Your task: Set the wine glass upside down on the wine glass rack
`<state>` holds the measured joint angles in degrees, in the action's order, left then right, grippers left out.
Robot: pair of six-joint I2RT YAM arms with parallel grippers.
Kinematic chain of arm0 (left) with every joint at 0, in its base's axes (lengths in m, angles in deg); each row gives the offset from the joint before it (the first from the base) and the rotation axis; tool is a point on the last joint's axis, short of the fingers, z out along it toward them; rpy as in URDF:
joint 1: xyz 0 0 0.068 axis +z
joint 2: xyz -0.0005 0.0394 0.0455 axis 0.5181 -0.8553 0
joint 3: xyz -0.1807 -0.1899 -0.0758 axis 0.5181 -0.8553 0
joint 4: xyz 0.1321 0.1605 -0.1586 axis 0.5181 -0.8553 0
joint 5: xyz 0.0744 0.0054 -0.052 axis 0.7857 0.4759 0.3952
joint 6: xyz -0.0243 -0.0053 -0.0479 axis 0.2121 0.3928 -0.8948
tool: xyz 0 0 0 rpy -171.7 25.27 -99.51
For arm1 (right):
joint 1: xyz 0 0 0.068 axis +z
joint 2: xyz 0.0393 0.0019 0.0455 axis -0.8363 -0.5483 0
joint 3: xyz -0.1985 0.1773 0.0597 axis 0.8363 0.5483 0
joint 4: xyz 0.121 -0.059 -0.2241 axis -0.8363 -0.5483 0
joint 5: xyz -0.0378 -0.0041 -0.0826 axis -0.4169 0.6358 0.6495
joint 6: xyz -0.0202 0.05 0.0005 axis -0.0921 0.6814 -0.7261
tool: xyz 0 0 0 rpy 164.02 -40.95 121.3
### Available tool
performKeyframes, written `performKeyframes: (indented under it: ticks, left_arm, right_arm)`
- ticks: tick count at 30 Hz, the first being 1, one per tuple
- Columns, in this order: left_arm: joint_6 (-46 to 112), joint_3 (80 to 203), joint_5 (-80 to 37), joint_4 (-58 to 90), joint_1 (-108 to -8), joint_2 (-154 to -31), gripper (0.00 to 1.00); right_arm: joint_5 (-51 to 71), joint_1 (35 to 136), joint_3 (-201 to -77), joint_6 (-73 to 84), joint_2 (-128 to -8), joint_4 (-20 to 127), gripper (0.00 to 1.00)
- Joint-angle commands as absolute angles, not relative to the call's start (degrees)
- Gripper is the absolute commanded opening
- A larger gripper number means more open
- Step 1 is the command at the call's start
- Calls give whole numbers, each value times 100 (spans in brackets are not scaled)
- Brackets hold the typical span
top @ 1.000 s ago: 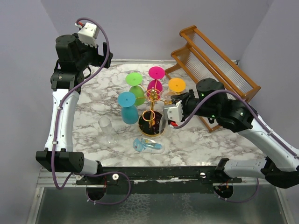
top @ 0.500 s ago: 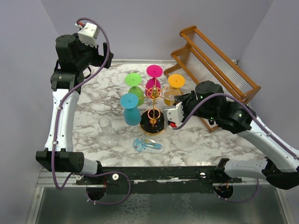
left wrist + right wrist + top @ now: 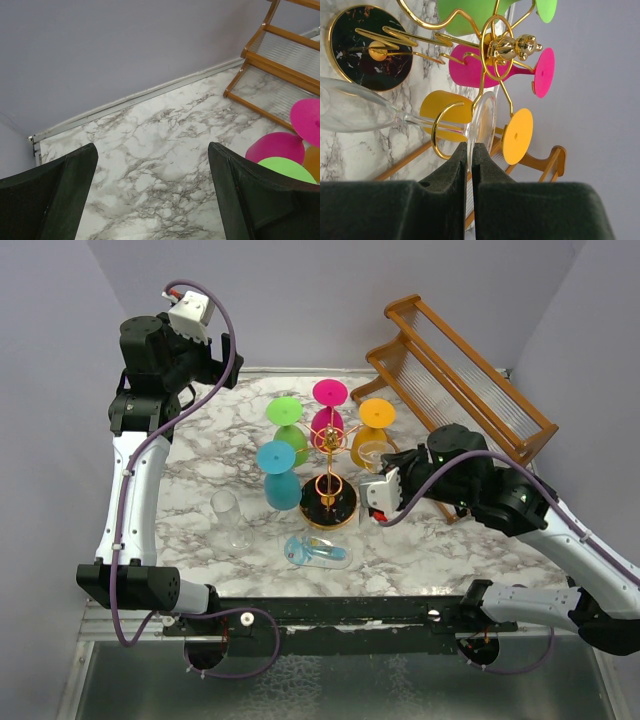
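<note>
My right gripper is shut on the foot of a clear wine glass, pinching the rim of the disc between its pads. The glass hangs bowl down, and its stem passes through a gold ring arm of the wine glass rack. In the top view the rack stands mid-table, with my right gripper at its right side. My left gripper is open and empty, raised high over the table's back left.
Blue, green, pink and orange glasses hang upside down on the rack. A clear glass stands front left. A light blue item in clear packaging lies flat in front. A wooden slatted rack stands back right.
My right gripper has moved right and toward the near edge with the clear glass. The rack's base still sits flat. The left arm has not moved.
</note>
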<state>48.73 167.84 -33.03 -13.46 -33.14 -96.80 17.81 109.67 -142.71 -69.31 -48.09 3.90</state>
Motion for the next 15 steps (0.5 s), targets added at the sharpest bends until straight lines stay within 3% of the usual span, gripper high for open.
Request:
performKeyframes:
  ticks: [1,15]
  left_arm:
    - [4984,16700,-3435,-1193,-3287,-9491,94]
    - [5573,16471,-3461,-1522,-3287,-9382,94]
  right_arm:
    - [1888,10992,-14138,-6796,-4633,455,6]
    - [1784,10940,-14077,-6595,-4519,345,23]
